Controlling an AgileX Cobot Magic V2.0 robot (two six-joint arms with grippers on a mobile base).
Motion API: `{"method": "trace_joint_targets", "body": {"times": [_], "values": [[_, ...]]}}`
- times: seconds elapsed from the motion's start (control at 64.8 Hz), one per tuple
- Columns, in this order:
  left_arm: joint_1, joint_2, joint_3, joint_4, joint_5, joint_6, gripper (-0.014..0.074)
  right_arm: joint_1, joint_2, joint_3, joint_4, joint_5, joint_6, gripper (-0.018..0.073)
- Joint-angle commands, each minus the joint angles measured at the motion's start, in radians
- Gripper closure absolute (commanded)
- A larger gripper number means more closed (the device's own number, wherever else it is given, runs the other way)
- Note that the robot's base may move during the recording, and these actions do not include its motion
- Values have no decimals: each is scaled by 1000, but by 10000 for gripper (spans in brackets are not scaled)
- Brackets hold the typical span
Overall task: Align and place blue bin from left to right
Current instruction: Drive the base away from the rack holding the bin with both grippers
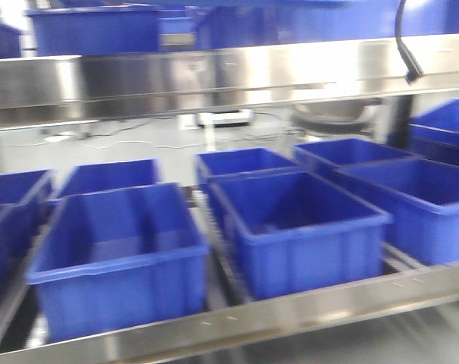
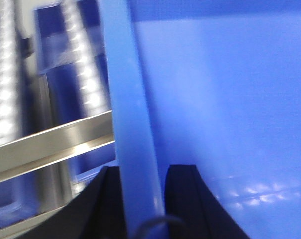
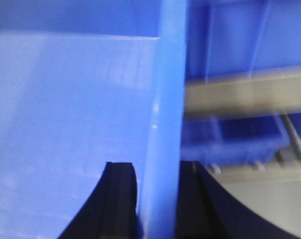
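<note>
The blue bin [image 2: 215, 99] fills the left wrist view, with its smooth inner wall on the right and its thick rim [image 2: 125, 99] running up the middle. My left gripper [image 2: 143, 169] is shut on that rim, one black finger on each side. In the right wrist view the blue bin [image 3: 65, 99] shows its inner wall on the left. My right gripper [image 3: 157, 167] is shut on its rim [image 3: 167, 99] in the same way. Neither gripper shows in the front view, and I cannot tell the held bin apart there.
Several blue bins stand in rows on a steel shelf [image 1: 290, 315], among them one front left [image 1: 119, 250], one centre [image 1: 297, 227] and one right [image 1: 411, 205]. A steel upper shelf [image 1: 214, 76] crosses above. A black cable [image 1: 407, 45] hangs top right.
</note>
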Motion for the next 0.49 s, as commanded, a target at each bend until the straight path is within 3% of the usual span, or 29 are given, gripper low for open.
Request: {"method": "trace_joint_targets", "body": {"times": [0.0, 0.479], "values": [[-9, 5, -9, -55, -114, 3, 707, -8, -40, -24, -58, -75, -24, 711], [-9, 5, -9, -35, -114, 3, 707, -8, -40, -24, -51, -77, -24, 711]]}}
